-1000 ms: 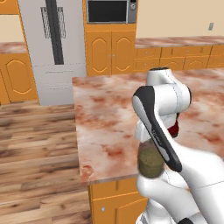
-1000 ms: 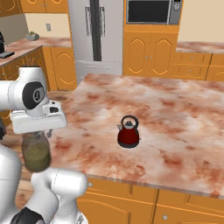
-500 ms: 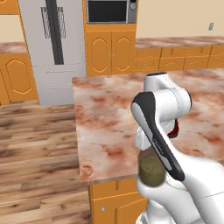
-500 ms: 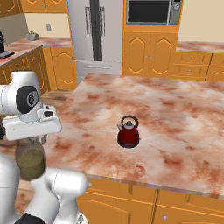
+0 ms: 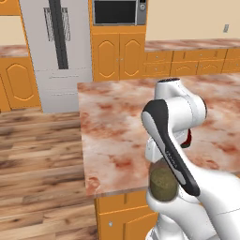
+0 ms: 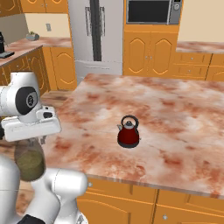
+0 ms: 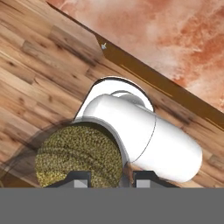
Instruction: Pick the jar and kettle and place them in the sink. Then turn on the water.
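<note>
One jar (image 6: 29,161) has swung lower off the table (image 6: 175,113) edge, my claw (image 7: 105,177) pinching it; kettle (image 6: 128,131) waits.

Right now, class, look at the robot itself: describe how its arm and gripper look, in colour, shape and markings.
The arm is glossy white with rounded, tubular links, a long black strip along one link and a dark circular joint cap. The gripper has a boxy white hand and two small dark, squared finger tips. No cables are visible, but there is faint lettering on the black strip.
</note>
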Robot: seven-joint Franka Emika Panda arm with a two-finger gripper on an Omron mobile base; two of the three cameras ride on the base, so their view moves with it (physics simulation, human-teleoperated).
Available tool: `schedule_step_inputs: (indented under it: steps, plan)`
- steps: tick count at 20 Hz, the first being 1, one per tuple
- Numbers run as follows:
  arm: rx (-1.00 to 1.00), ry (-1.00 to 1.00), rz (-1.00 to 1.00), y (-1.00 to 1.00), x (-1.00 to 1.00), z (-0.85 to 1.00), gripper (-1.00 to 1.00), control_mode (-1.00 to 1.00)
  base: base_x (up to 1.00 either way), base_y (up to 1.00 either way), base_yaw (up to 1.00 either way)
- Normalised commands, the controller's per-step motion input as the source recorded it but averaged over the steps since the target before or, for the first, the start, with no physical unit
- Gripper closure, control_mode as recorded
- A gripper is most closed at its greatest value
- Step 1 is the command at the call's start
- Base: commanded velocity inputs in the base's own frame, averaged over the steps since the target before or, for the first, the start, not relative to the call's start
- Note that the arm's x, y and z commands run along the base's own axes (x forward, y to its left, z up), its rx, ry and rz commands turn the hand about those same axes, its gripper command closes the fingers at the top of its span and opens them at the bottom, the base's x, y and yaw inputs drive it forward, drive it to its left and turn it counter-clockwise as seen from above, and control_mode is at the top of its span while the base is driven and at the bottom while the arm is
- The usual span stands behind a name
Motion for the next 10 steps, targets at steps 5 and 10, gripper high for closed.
schedule_step_inputs:
  steps: [5,10]
  plan:
    - [0.00,0.00,0.00,0.00,0.00,0.00,1.00,1.00,-0.77,0.01,0.13]
    - [0.00,0.00,0.00,0.00,0.00,0.00,1.00,1.00,-0.48,0.30,0.51]
